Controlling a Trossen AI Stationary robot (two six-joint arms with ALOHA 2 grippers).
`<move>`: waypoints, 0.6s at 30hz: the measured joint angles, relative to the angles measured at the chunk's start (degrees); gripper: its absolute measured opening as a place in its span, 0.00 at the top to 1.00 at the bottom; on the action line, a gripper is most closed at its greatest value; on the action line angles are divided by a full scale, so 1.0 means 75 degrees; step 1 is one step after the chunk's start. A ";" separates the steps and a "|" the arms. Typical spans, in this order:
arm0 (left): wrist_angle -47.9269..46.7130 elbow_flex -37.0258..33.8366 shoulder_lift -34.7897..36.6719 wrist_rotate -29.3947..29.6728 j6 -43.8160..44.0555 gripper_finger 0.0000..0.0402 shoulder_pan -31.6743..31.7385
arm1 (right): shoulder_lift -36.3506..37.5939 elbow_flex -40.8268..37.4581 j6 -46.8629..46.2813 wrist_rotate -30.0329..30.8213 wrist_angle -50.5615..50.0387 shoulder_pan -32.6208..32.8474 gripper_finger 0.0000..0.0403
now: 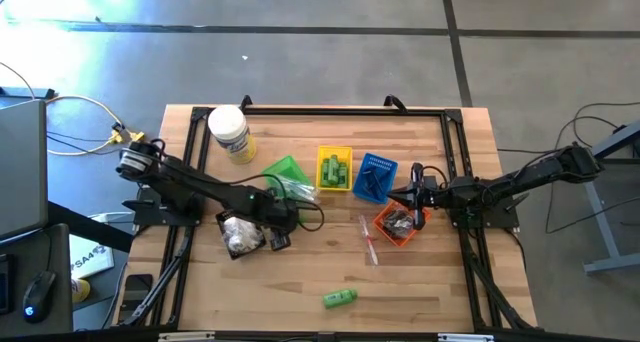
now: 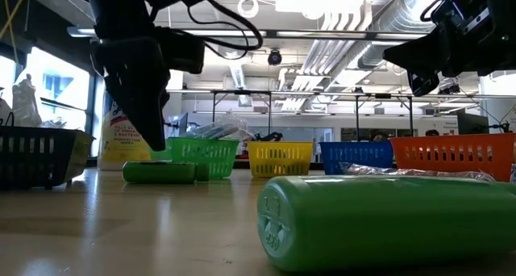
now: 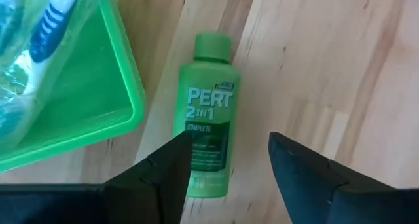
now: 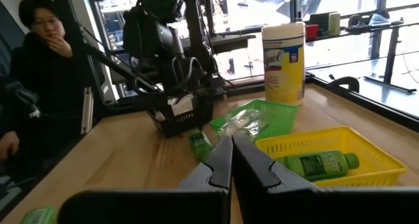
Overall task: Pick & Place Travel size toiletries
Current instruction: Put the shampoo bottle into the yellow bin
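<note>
Green shampoo bottle [image 3: 208, 112] lies flat on the wooden table [image 3: 327, 73] just beside the green basket [image 3: 78, 112], directly under the left gripper [image 3: 229, 160], fingers spread and empty. Judged step: pick-up; next, descend, straddle the bottle, close. Right gripper [image 4: 230, 160] waits pinched closed over the orange basket [image 1: 385, 225].

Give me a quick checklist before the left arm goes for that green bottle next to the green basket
1. Left gripper open: ok, fingers apart.
2. Green bottle between the fingers: ok, its lower end sits in the gap.
3. Bottle lying flat on the table: ok.
4. Bottle clear of the green basket: ok, beside it, not touching.
5. Right gripper out of the way: ok, shut, waiting by the orange basket.
6. Gripper height above bottle: low, nearly down at it.
</note>
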State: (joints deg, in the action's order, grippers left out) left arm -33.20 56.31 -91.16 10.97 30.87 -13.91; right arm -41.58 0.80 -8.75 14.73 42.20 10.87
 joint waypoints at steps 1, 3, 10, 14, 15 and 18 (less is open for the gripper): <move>-0.0009 0.0000 -0.0034 0.0000 0.0001 0.51 0.0001 | 0.0000 0.0000 0.0000 -0.0016 0.0008 0.0000 0.99; -0.0045 0.0000 -0.0072 -0.0002 0.0056 0.51 0.0003 | 0.0000 -0.0001 0.0000 -0.0016 0.0035 0.0000 0.99; -0.0187 0.0004 -0.0177 0.0013 -0.0052 0.51 0.0006 | 0.0000 -0.0001 0.0000 -0.0017 0.0078 0.0000 0.99; -0.0174 0.0003 -0.0332 0.0018 -0.0121 0.51 0.0006 | 0.0000 -0.0002 -0.0003 -0.0017 0.0126 0.0000 0.99; -0.0168 0.0003 -0.0419 0.0043 -0.0149 0.51 0.0009 | 0.0000 0.0000 -0.0003 -0.0016 0.0134 0.0000 0.99; -0.0101 0.0000 -0.0654 0.0045 -0.0312 0.51 0.0107 | 0.0000 -0.0001 -0.0002 -0.0019 0.0163 0.0000 0.99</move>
State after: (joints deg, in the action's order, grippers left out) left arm -33.96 56.31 -96.07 11.31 28.54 -13.11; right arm -41.58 0.79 -8.77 14.59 43.42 10.87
